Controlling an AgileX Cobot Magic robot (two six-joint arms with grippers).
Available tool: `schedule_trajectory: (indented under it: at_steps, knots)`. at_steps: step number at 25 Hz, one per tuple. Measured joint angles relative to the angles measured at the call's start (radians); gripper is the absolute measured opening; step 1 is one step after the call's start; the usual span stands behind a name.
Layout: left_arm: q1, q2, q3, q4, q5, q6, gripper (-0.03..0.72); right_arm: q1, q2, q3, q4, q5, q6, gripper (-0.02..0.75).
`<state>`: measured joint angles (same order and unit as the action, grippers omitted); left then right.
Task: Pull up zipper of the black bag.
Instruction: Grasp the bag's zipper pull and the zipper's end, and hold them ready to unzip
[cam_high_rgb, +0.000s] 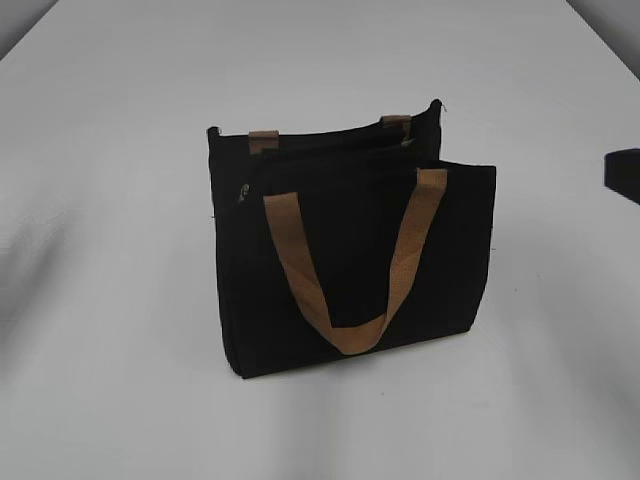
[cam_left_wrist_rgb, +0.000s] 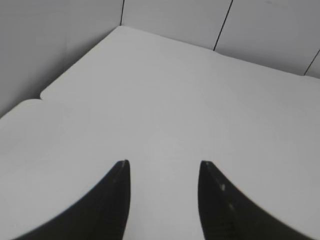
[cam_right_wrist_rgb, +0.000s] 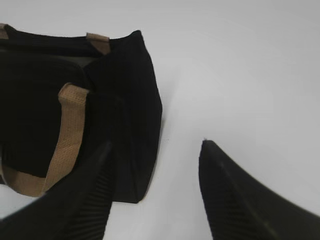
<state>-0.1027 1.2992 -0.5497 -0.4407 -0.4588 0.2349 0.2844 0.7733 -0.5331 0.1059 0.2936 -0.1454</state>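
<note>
The black bag (cam_high_rgb: 350, 270) stands upright in the middle of the white table, its mouth partly open. One tan strap (cam_high_rgb: 345, 270) hangs down its front; the other strap's ends show at the back edge. A tiny silvery-grey zipper pull (cam_high_rgb: 240, 192) sits near the left end of the top edge. My right gripper (cam_right_wrist_rgb: 156, 142) is open and empty, just right of the bag's end (cam_right_wrist_rgb: 130, 115); a part of it shows at the right edge of the exterior view (cam_high_rgb: 622, 175). My left gripper (cam_left_wrist_rgb: 164, 162) is open and empty over bare table, away from the bag.
The white table (cam_high_rgb: 120, 380) spreads all round the bag. In the left wrist view its far edge (cam_left_wrist_rgb: 165, 37) meets grey wall panels.
</note>
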Motion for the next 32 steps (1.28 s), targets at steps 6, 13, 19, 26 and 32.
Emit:
schedule_trajectory:
  at_steps: [6, 13, 19, 26, 32]
  knots:
    - [-0.173, 0.263, 0.007, 0.161, -0.161, -0.110, 0.339, 0.051, 0.164, -0.052, -0.001, -0.024, -0.022, 0.418]
    - [-0.401, 0.320, 0.162, 0.263, -0.354, -0.212, 0.339, 0.054, 0.266, -0.143, -0.001, -0.033, -0.051, 0.418]
    - [-0.476, 0.321, 0.285, 0.349, -0.420, -0.224, 0.339, 0.054, 0.286, -0.149, -0.001, -0.034, -0.052, 0.418]
    - [-0.477, 0.346, 0.253, 0.488, -0.550, -0.226, 0.367, 0.054, 0.286, -0.149, -0.001, -0.035, -0.052, 0.418]
    - [-0.477, 0.459, 0.184, 0.560, -0.553, -0.226, 0.405, 0.054, 0.286, -0.149, -0.001, -0.035, -0.053, 0.418]
